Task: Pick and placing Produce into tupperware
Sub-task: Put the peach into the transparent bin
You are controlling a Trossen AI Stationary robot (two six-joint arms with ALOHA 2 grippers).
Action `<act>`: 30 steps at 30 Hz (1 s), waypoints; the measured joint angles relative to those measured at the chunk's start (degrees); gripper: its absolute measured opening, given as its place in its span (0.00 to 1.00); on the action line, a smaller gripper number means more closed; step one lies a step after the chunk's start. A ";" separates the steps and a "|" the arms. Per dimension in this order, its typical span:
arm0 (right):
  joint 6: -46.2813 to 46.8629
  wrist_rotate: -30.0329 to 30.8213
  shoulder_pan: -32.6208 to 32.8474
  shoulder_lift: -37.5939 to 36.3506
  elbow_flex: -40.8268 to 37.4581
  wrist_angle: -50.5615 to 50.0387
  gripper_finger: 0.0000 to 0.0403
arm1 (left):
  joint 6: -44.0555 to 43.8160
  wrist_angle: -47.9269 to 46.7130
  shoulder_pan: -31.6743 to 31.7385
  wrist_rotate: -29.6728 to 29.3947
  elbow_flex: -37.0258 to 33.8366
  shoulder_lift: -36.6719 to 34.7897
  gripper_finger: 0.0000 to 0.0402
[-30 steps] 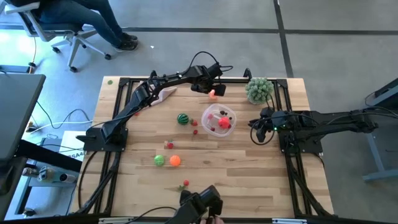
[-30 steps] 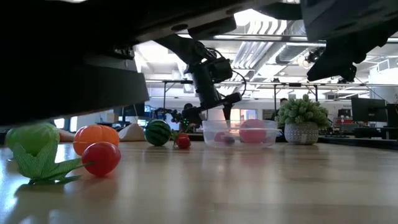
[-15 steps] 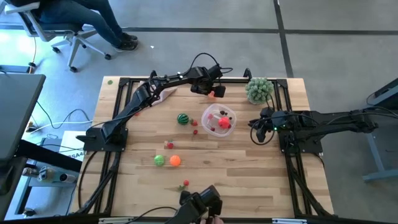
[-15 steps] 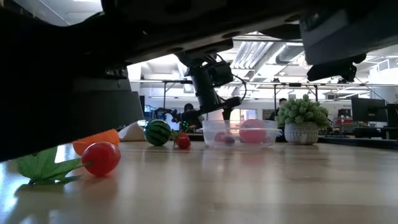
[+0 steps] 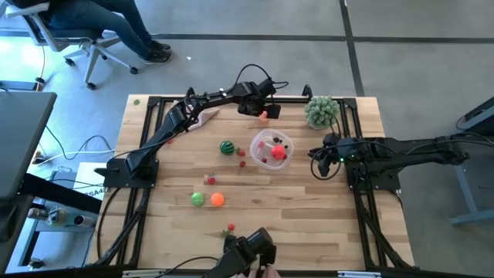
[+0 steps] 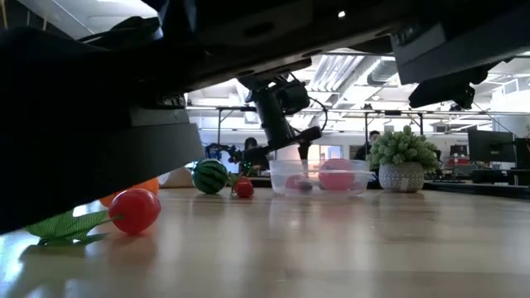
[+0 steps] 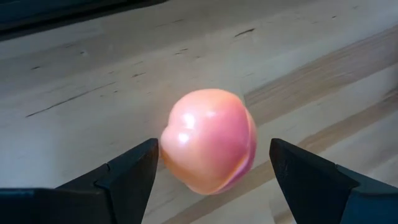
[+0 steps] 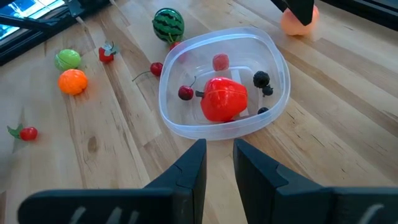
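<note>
The clear tupperware (image 8: 225,84), roundish with a whitish rim, holds a big red pepper-like piece (image 8: 223,99), a pink berry and dark berries; a striped watermelon ball (image 8: 168,24) lies near it; a glossy pink-orange peach (image 7: 208,140) sits just beyond the tub, between the wide-spread fingers of the left gripper (image 7: 211,171); the right gripper (image 8: 217,163), fingers narrowly apart and empty, hangs beside the tub; no writing is legible.
</note>
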 joint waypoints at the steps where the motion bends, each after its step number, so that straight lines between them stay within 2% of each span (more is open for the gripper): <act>1: 0.00 0.01 0.01 0.01 0.00 0.01 0.18 | 0.00 0.15 0.17 0.02 0.00 0.00 0.74; 30: 0.00 0.01 0.00 0.00 0.00 0.01 0.18 | -0.42 0.77 0.25 1.99 0.02 1.09 0.74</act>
